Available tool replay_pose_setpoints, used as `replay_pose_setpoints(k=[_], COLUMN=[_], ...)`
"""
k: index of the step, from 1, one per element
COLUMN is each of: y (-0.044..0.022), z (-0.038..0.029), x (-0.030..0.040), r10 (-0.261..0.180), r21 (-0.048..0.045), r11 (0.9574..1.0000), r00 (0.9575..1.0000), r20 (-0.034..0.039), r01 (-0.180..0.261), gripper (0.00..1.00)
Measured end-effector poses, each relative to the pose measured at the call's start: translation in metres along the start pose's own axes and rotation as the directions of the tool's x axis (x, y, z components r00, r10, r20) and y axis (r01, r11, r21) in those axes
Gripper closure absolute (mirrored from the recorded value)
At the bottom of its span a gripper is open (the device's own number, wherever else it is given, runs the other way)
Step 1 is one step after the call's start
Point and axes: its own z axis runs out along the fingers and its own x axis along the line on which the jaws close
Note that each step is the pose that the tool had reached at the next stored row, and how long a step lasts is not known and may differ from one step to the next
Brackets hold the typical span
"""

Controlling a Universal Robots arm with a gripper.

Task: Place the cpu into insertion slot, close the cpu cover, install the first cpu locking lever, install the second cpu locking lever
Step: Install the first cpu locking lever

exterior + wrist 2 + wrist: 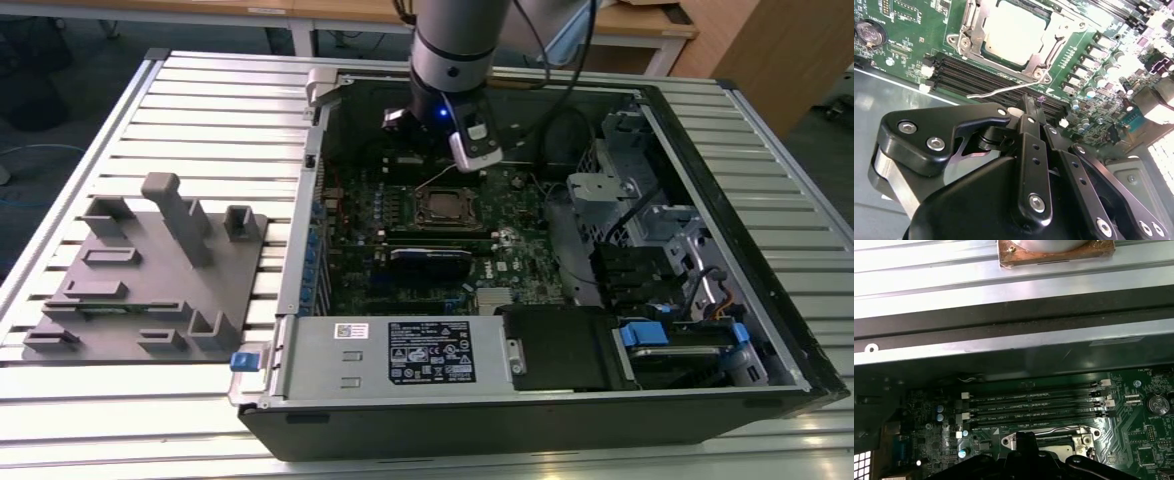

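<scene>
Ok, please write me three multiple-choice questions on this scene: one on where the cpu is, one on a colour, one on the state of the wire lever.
1. Where is the cpu? A on the floor; B in the insertion slot; C in a person's hand.
2. What colour is the motherboard? A red; B white; C green.
3. How is the wire lever? A sticking out free; B latched flat; C broken off.
Key: B, its pale top shows inside the slot's metal rim; C, green board surrounds the slot; A, the wire juts out over the memory slots.
</scene>
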Motion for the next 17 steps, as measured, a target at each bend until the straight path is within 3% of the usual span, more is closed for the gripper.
replay_pose_setpoints(k=[9,17], y=[0.0071,0.0064], z=[0.0051,0.0114], x=[-0.0049,-0.0059], r10=[0.000,0.000], r21=[0.0080,0.0064], r11=[1.0000,1.0000], r00=[1.0000,1.0000], r20=[0.0010,0.0022], r01=[0.000,0.000], gripper=[0.90,0.90])
